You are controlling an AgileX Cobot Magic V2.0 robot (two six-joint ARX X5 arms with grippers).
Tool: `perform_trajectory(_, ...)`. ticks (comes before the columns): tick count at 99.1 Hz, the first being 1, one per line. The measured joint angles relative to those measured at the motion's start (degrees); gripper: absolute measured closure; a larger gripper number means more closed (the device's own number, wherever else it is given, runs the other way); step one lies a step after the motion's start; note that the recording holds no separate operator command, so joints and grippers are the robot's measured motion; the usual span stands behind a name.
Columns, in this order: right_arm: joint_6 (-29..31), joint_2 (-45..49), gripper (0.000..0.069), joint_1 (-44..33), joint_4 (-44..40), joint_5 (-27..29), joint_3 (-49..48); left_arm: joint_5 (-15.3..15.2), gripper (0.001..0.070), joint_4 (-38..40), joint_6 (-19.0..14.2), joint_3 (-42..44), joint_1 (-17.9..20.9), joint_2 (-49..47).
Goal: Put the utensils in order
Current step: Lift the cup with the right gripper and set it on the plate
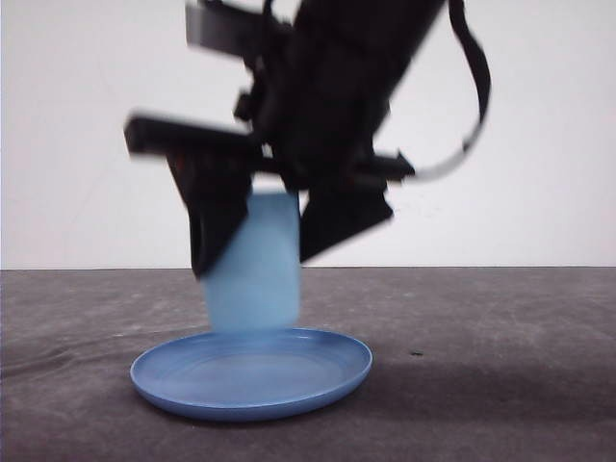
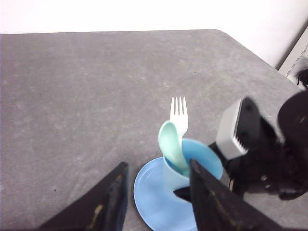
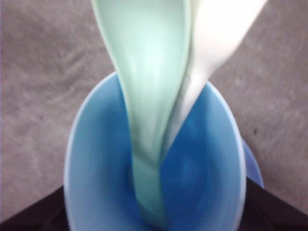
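Right pincer [image 1: 255,252] is what we meet first in the front view: its dark fingers stand either side of the pale blue cup [image 1: 255,279] and look closed on its walls, the cup blurred and either just above or just on the blue plate [image 1: 252,375] on the grey counter [image 1: 500,366]; we cannot tell whether it touches. From the left wrist, our left pincer [image 2: 156,195] hangs open and empty, near the cup, while the white fork [image 2: 179,115] and mint spoon [image 2: 171,144] stand upright inside it, heads up, side by side. From the right wrist we look down into the cup's smooth, glossy interior, the spoon's thick rounded handle reaching the bottom with the fork's flat handle against it. We judge the utensils already gathered; what remains is seating the cup squarely on the shallow plate and letting go gently, since tall light plastic tips easily.
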Motion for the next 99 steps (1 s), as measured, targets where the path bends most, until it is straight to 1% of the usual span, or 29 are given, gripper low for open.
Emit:
perform_trajectory(14,0.87,0.35,0.0297,0.79,3.43,0.31,-2.08,0.0,0.0479,0.0,0.0,0.0,0.0,0.0)
perform_trajectory(36,1.38,0.48,0.029,0.7,3.48,-0.02,-2.1,0.0,0.0479,-0.02,0.0,-0.02,0.0,0.0)
perform_trajectory(49,2.19,0.52,0.0223,0.7,3.48,-0.24,-2.1,0.0,0.0479,0.0,0.0,0.0,0.0,0.0)
perform_trajectory(58,2.32,0.52,0.0204,0.7,3.48,-0.5,-2.1,0.0,0.0479,0.0,0.0,-0.02,0.0,0.0)
perform_trajectory(65,2.32,0.52,0.0182,0.7,3.43,-1.75,-2.1,0.0,0.0479,0.0,0.0,-0.02,0.0,0.0)
perform_trajectory(77,2.32,0.52,0.0074,0.7,3.34,-4.24,-2.1,0.0,0.0479,0.0,0.0,-0.02,0.0,-0.02)
perform_trajectory(82,2.32,0.52,0.004,0.68,2.93,-5.88,-2.1,0.0,0.0479,0.0,0.0,-0.02,0.0,0.0)
perform_trajectory(89,2.32,0.5,0.0022,0.7,1.51,-6.95,-2.1,0.0,0.0479,0.0,0.0,-0.02,0.0,-0.02)
perform_trajectory(99,2.32,-0.37,0.0014,0.7,-1.95,-7.15,-2.1,0.0,0.0479,0.0,0.0,-0.02,0.0,0.0)
